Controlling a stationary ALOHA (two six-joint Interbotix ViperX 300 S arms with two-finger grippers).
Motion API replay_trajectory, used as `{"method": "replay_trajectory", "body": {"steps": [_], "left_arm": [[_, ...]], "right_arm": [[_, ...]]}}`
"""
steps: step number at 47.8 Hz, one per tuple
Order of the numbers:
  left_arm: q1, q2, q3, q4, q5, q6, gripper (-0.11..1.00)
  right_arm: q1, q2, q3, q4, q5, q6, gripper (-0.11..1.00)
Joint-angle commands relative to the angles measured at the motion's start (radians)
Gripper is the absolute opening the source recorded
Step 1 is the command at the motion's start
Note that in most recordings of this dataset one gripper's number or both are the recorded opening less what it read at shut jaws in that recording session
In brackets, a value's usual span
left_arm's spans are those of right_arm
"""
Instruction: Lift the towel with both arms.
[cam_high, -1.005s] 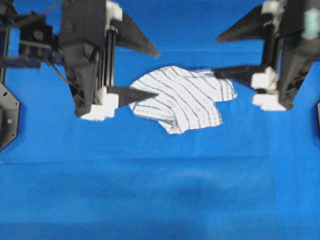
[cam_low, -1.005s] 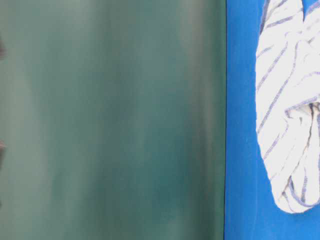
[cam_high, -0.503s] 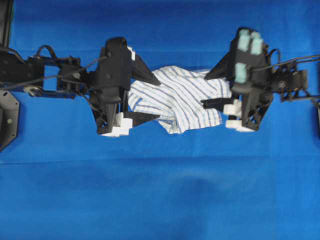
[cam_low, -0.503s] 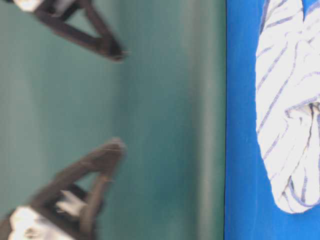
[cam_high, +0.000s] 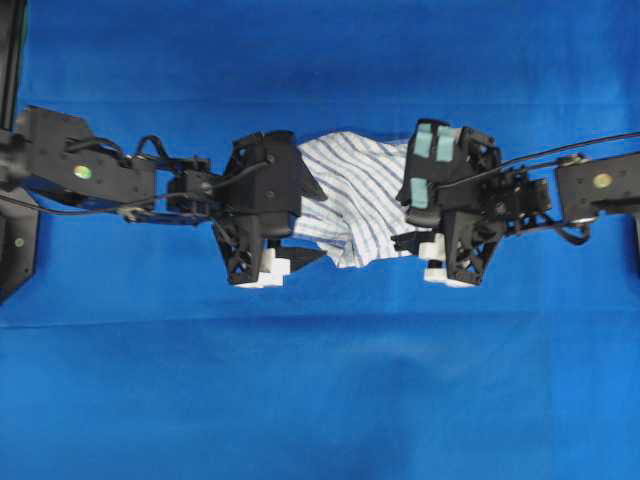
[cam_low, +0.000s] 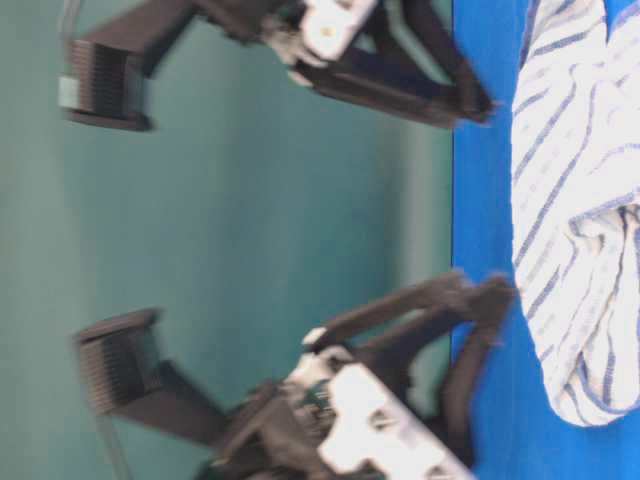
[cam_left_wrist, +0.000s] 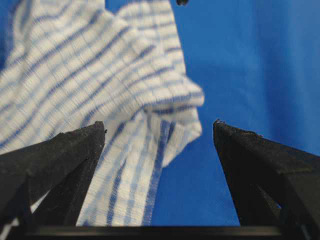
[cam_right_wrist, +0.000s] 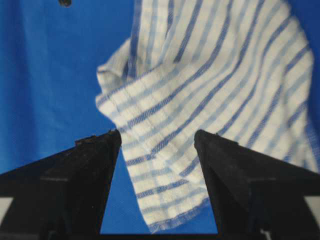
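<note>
The towel (cam_high: 355, 205) lies crumpled on the blue cloth (cam_high: 320, 400), toward the far side and near the middle. The left gripper (cam_left_wrist: 159, 131) stands over its left edge with jaws spread wide and nothing between the fingers but loose fabric below. The right gripper (cam_right_wrist: 157, 136) stands over the right edge, jaws likewise wide and gripping nothing. Whether either fingertip touches the towel cannot be told; the table-level view is blurred.

No writing, label, brand, number or sign can be read anywhere in these views (the arms' casings show none either).
</note>
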Motion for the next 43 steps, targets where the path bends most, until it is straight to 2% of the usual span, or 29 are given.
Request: {"method": "replay_trajectory", "body": {"steps": [1, 16, 34, 43], "left_arm": [[-0.008, 0.026, -0.021, 0.000, -0.031, 0.000, 0.92], [-0.018, 0.170, -0.025, 0.000, -0.120, 0.000, 0.92], [-0.005, 0.219, -0.032, 0.000, -0.138, 0.000, 0.91], [0.005, 0.221, -0.041, 0.000, -0.127, 0.009, 0.86]], "right_arm": [[-0.009, 0.025, 0.006, -0.002, -0.048, 0.006, 0.64], [-0.011, 0.183, 0.028, 0.000, -0.176, 0.025, 0.64], [-0.021, 0.245, 0.018, 0.000, -0.190, 0.025, 0.64], [-0.026, 0.245, 0.012, 0.000, -0.190, 0.025, 0.61]]}}
